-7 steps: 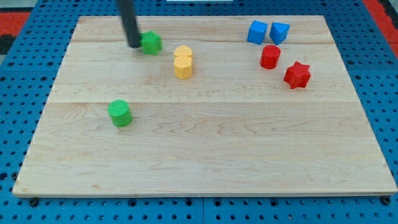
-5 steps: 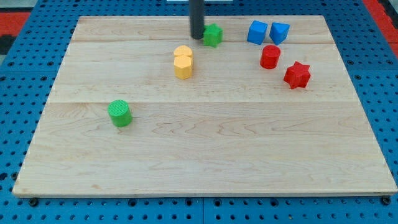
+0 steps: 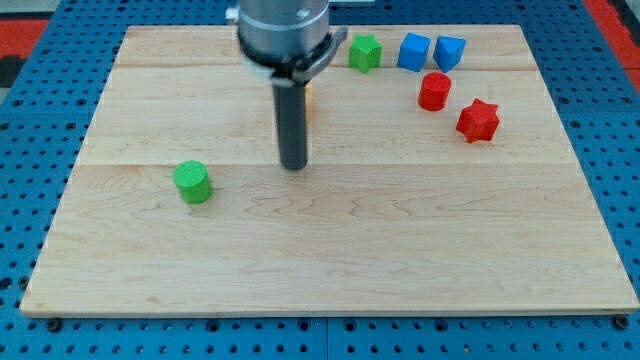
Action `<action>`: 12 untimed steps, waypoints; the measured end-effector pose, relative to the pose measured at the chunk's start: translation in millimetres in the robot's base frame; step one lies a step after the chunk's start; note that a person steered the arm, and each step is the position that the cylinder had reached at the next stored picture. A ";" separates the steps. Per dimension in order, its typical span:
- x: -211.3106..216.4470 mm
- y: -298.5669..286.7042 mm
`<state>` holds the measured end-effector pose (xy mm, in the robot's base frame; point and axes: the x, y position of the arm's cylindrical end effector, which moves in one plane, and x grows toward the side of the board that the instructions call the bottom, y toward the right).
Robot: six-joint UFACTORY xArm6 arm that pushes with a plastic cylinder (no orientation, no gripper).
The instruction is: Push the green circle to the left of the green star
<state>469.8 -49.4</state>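
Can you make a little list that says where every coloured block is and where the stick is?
tip: my tip on bare board, right of green circle, not touching
green circle: view's left, alone
green star: view's top, left of blue blocks
blue blocks: two side by side
red cylinder
red star
yellow block: mostly hidden behind rod

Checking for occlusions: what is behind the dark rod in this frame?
A sliver of a yellow block shows at the rod's right edge; the rest, including its shape, is covered. My tip rests on bare board, right of the green circle.
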 end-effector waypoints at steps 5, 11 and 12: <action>-78.3 -221.2; -184.6 -59.9; -190.4 -80.0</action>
<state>279.4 -129.5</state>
